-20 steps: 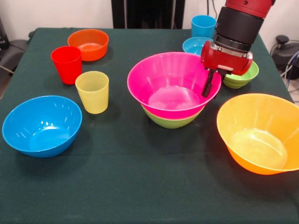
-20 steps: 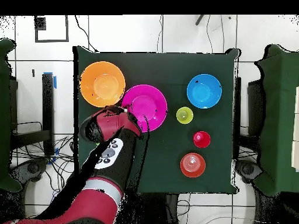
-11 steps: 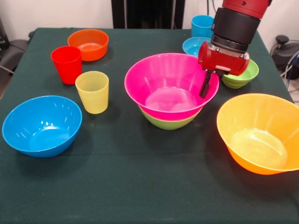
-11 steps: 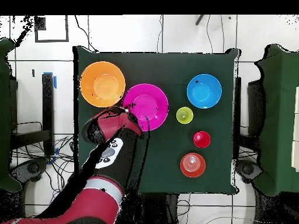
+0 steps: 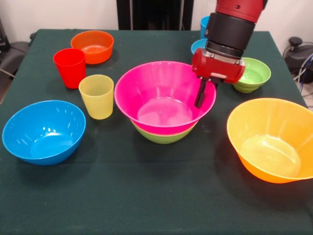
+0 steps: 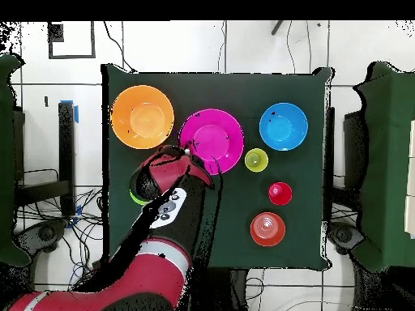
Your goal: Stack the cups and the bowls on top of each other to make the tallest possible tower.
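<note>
While the gripper (image 5: 201,95) pinches the far right rim of the large pink bowl (image 5: 164,98), one finger visible inside the wall and the other hidden behind it, the hold rests on a thin, glossy plastic edge, and that is the principal risk: a one-sided rim grip on a smooth, flared wall may slip or let the bowl tip. Directly beneath, the pink bowl sits nested in a green bowl (image 5: 164,136), the two forming the tower so far; the pair could separate or drag along the dark green tablecloth (image 5: 146,196). Just beside the gripper, behind it, stand a small green bowl (image 5: 252,74) and a small blue bowl (image 5: 198,46), with a light blue cup (image 5: 204,24) beyond; the arm's bulk could knock these. Nearer the camera lies the large yellow-orange bowl (image 5: 271,139), wide and translucent. Across the pink bowl stands the ribbed yellow cup (image 5: 97,96), close enough to be struck, then the red cup (image 5: 70,67), the small orange bowl (image 5: 92,46) and the medium blue bowl (image 5: 44,131), all well apart.
</note>
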`<state>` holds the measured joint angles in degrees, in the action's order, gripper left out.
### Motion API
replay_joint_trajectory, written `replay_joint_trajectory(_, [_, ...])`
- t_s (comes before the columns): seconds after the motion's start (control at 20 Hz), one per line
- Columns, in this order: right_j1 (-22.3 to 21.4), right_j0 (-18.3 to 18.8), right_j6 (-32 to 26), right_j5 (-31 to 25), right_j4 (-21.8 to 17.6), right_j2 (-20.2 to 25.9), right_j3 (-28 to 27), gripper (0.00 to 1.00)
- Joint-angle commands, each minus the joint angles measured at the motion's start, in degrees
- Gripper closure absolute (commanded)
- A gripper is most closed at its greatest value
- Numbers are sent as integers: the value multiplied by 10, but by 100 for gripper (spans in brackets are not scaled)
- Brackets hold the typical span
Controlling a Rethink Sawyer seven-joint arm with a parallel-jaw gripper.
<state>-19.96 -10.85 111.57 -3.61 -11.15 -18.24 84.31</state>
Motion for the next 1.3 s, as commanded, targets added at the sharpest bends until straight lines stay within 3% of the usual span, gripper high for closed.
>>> replay_joint_trajectory(0.05, [68, 38, -8, 51, -67, 92, -18, 100])
replay_joint_trajectory(0.55, [75, 70, -1, 58, -105, 148, -33, 100])
replay_joint_trajectory(1.3, [80, 75, -2, 26, -96, 176, -68, 100])
